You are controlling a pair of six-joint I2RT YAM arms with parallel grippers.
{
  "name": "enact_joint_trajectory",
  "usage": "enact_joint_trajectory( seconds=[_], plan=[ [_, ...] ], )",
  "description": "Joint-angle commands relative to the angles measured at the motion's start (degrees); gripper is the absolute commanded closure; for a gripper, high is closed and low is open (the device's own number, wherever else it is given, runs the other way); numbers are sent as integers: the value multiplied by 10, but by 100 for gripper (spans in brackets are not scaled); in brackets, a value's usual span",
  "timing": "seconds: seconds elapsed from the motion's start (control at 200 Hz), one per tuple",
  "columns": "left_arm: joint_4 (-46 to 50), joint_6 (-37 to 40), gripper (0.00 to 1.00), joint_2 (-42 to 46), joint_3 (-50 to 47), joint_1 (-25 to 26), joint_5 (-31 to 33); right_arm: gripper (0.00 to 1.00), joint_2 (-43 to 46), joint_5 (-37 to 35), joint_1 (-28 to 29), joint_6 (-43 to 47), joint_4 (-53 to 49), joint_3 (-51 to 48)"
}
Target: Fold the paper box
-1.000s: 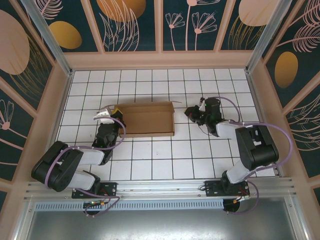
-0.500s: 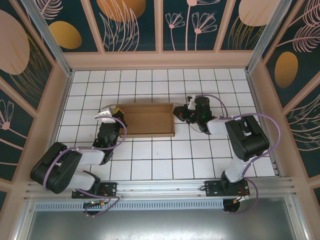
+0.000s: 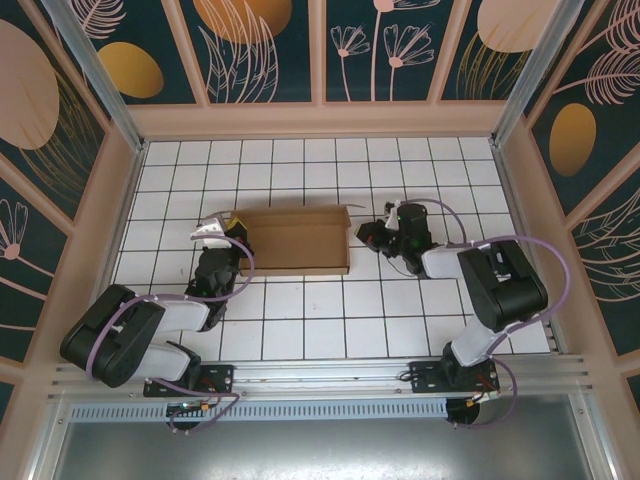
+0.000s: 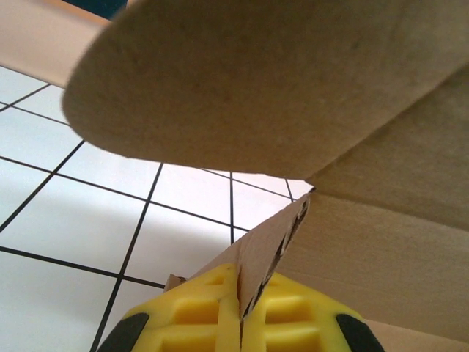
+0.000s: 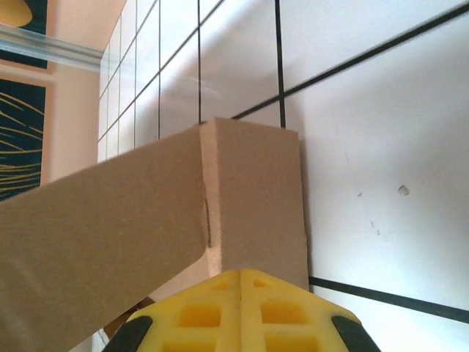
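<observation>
The paper box (image 3: 295, 240) is a shallow brown cardboard tray with raised walls, lying mid-table. My left gripper (image 3: 230, 228) is at its left end. In the left wrist view the yellow fingers (image 4: 198, 308) of the left gripper (image 4: 240, 275) are shut on a thin cardboard flap edge, and a rounded flap of the paper box (image 4: 293, 88) arches overhead. My right gripper (image 3: 364, 236) sits just off the box's right end. In the right wrist view the right gripper (image 5: 240, 273) is shut with nothing between its fingers, its tips close against the box's end wall (image 5: 253, 198).
The box rests on a white tiled floor (image 3: 300, 320) with black grid lines. Pink-framed walls (image 3: 320, 120) enclose the back and both sides. An aluminium rail (image 3: 320, 375) carrying both arm bases runs along the near edge.
The right gripper swung left up against the box's right end, then drew back slightly to the right. The left gripper kept its hold on the flap and stayed in place.
</observation>
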State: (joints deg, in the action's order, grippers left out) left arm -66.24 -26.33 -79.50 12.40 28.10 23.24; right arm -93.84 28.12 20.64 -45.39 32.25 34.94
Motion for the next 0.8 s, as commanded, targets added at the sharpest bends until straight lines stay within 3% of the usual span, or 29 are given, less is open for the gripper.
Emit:
enact_joint_trajectory(
  seconds=[0.0,0.065,0.275,0.47,0.631,0.796],
  plan=[
    [97,13,100,-18,-25,6,-1,100,48,-40,-10,37,-34,-1],
    [101,17,100,-14,-23,6,2,97,81,-72,-14,53,-75,9],
    [111,23,100,-9,-13,6,3,66,165,-169,-16,115,-234,97],
    [117,26,100,-5,-14,5,8,39,122,-106,-22,43,-285,173],
    [117,26,100,-5,-13,6,8,34,19,-31,-28,-35,-357,261],
    [120,28,100,-3,-9,6,6,33,-23,35,-27,-117,-274,245]
  ],
)
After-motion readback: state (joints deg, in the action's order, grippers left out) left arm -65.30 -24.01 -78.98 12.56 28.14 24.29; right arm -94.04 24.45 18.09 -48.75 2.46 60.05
